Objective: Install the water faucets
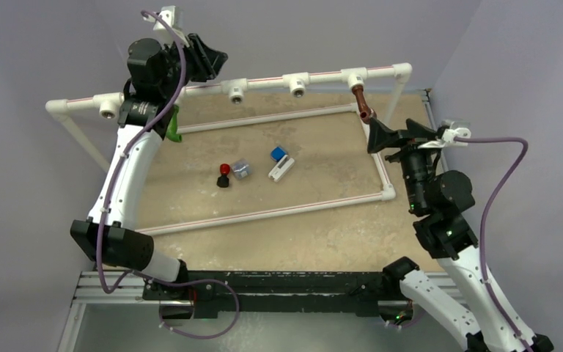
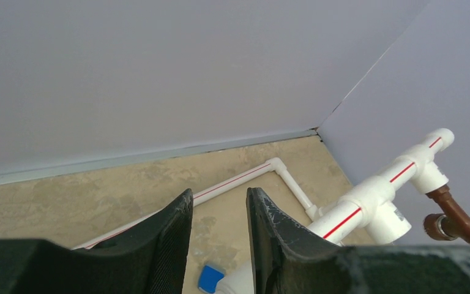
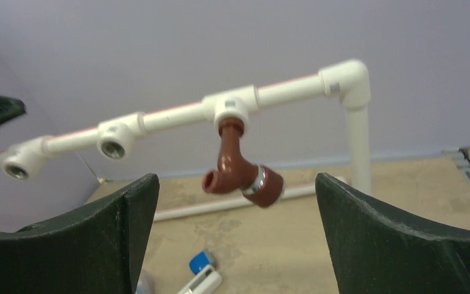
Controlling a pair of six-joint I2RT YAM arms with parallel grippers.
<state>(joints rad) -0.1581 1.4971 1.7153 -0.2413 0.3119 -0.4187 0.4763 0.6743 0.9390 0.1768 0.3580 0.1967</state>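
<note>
The reddish-brown faucet (image 3: 238, 168) hangs from the white tee (image 3: 231, 109) nearest the right-hand corner of the raised pipe rail (image 1: 264, 81). Its neck runs up into the socket and its bent body dangles free below, so this tap looks installed. The right arm's fingers (image 3: 116, 233) are spread wide to either side of it, level with the tap and just in front, touching nothing and grasping nothing. The gap seems meant to clear the tap and let the fitting alone carry it. The green faucet (image 1: 174, 126) shows only as a bright sliver below the rail toward its left end, tight against the left arm (image 1: 135, 169). The arm covers the joint, so it cannot be told whether this tap sits in a tee. The left arm's fingers (image 2: 159, 245) are raised above the rail and aimed at the back wall. They are narrowly parted, with only tabletop (image 1: 322, 235), pipe and a blue block visible through the gap, so they grasp nothing, and the height probably keeps them off the pipework. Between the two taps, the open tees (image 1: 234, 91) face forward with empty round sockets. Inside the low pipe frame, a red-and-black knob (image 1: 223, 174) and a blue-white block (image 1: 281, 163) lie near each other on the tabletop, well apart from both arms. They appear to be spare parts with no role in this job.
</note>
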